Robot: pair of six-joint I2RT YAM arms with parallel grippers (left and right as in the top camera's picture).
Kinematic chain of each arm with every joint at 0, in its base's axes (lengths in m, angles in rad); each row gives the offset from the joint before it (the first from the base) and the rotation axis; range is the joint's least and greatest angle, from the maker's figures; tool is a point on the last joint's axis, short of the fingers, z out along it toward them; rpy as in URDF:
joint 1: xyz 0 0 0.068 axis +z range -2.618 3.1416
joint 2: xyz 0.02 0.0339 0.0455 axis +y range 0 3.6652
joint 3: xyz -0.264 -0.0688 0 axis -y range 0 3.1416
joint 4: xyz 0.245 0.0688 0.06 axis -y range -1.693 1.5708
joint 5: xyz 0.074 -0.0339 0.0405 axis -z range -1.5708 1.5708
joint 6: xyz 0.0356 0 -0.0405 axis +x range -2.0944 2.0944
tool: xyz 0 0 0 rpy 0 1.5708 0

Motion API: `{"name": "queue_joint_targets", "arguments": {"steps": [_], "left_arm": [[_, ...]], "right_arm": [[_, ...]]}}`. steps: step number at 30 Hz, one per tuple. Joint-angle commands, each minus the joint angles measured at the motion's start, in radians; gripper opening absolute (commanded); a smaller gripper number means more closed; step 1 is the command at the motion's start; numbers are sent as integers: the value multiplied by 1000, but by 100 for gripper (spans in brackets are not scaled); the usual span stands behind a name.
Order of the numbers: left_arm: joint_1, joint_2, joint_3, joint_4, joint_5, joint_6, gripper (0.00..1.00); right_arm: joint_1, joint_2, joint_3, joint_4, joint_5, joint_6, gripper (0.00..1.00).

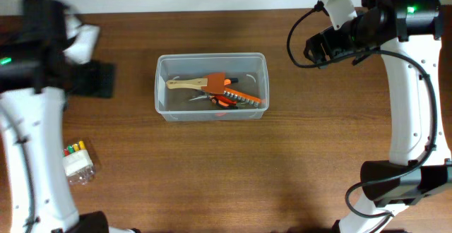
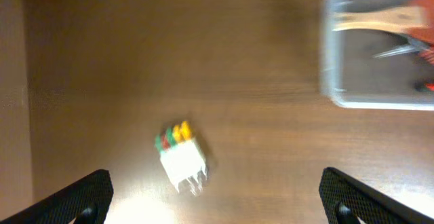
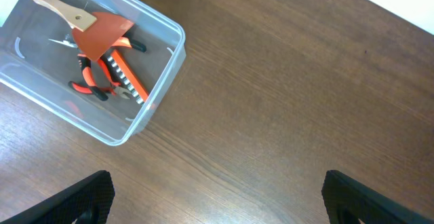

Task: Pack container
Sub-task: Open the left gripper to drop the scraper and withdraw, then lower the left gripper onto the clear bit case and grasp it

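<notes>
looked like you were nearly done packing: the container sat centre of the counter with a scraper and pliers already inside. only the small bit case lay out, well apart on the left. your left fingers and right fingers were both spread wide, empty. next you'd need the left down over that case; nothing blocked it.

The overhead camera looks straight down from high above on the whole table, with an arm at each side edge. Each wrist camera faces down at the wood from nearer, the left view blurred. All three views share the container; only overhead and left wrist share the small clear case.
</notes>
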Motion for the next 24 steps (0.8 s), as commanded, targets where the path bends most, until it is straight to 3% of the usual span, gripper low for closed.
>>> {"name": "queue_joint_targets", "arguments": {"steps": [1,6,14,18,24], "left_arm": [[116,-65,-16,-31,31,-142,99],[232,-240,-156,17,67,-141,99],[291,-502,-602,224,40,-141,99],[379,-444,-763,302,72,-164,99],[488,-230,-778,371,94,-164,99]], "right_arm": [[-6,3,-5,0,4,1,99],[-6,3,-5,0,4,1,99],[-6,3,-5,-3,4,1,99],[-6,3,-5,-3,4,1,99],[-6,3,-5,-2,4,0,99]]}}
